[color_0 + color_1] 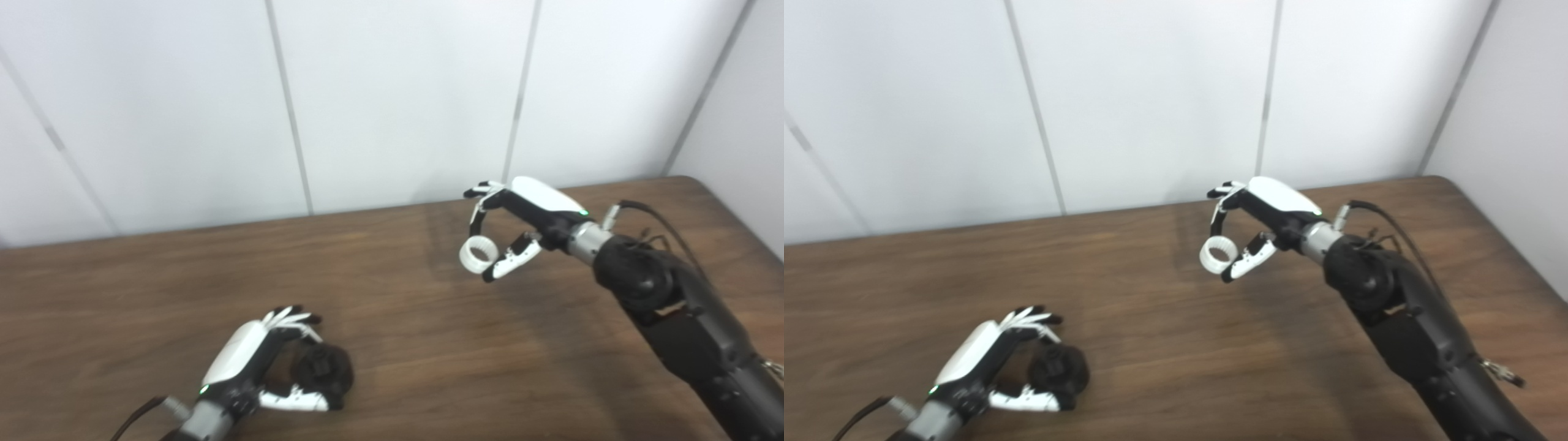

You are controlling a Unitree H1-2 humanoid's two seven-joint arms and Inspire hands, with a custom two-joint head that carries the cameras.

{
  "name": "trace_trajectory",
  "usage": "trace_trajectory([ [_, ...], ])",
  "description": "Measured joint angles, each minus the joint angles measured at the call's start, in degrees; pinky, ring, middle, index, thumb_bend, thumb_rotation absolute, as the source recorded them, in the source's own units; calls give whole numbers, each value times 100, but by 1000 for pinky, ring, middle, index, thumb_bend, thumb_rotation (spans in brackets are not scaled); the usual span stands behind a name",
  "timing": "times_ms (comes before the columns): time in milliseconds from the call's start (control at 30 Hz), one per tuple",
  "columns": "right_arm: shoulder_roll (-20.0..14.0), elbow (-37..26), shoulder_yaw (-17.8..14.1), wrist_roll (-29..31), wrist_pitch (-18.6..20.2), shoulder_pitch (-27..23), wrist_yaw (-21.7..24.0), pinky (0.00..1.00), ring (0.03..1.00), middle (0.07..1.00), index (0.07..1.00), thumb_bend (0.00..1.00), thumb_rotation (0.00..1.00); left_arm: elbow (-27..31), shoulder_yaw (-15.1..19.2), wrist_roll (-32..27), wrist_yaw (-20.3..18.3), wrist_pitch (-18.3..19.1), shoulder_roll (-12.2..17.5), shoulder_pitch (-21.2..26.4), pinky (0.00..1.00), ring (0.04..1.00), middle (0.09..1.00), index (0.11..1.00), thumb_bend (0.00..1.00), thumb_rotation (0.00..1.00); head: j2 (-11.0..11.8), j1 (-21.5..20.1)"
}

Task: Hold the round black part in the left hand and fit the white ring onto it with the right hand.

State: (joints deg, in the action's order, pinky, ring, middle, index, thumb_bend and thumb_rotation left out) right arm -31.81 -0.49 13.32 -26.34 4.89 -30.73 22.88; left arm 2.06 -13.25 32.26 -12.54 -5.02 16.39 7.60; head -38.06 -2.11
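The round black part (pixel 323 369) lies low on the wooden table (pixel 398 343) at the lower left. My left hand (pixel 263 361) is curled round it, fingers over its top and thumb under its near side. The white ring (pixel 479 253) hangs above the table toward the back right, pinched between the fingers and thumb of my right hand (pixel 520 229). In the right eye view the same ring (pixel 1218 255) sits well apart from the black part (pixel 1059 369), up and to its right.
White wall panels (pixel 392 104) stand right behind the table's far edge. The table's rounded right corner (pixel 692 180) lies beyond my right arm (pixel 680 306). Bare wood lies between the two hands.
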Motion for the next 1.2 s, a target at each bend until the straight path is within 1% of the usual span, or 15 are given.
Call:
trace_trajectory([
  [33,21,-90,12,0,4,-12,51,821,958,894,476,518,125,-18,-40,37,19,5,-5,23,1000,971,859,479,517,42,-9,44],
  [100,122,-288,46,2,11,-34,132,804,950,887,476,518,125,-56,-114,139,33,11,-3,93,1000,971,856,479,517,42,-26,79],
  [233,391,-533,154,56,12,-47,264,859,964,889,476,519,125,-104,-280,340,89,36,-13,213,1000,962,850,480,518,43,-44,141],
  [300,486,-569,178,75,23,-44,355,858,966,887,476,520,125,-149,-348,423,168,22,-17,248,1000,956,845,480,518,43,-61,167],
  [433,544,-758,224,65,37,-30,461,837,959,881,476,520,126,-255,-484,649,445,-50,-28,273,1000,959,844,480,518,44,-79,246],
  [600,674,-787,250,81,-5,8,463,818,956,890,476,520,128,-599,-648,885,978,-343,-66,348,1000,957,842,479,519,45,-88,325],
  [700,729,-790,368,104,-88,36,485,824,958,894,475,520,128,-749,-725,926,1209,-457,-93,380,1000,959,845,479,519,45,-88,370],
  [833,794,-934,446,106,-85,34,582,824,957,890,475,521,129,-820,-817,1005,1304,-483,-89,450,1000,965,848,479,519,46,-70,387],
  [967,957,-1089,525,114,-56,40,703,815,965,898,475,521,128,-851,-895,1052,1377,-482,-89,489,1000,961,846,479,519,46,-88,422],
  [1200,1165,-1093,612,193,-79,153,713,816,956,890,475,520,128,-848,-929,1063,1410,-452,-88,488,1000,965,851,478,519,46,-132,501],
])
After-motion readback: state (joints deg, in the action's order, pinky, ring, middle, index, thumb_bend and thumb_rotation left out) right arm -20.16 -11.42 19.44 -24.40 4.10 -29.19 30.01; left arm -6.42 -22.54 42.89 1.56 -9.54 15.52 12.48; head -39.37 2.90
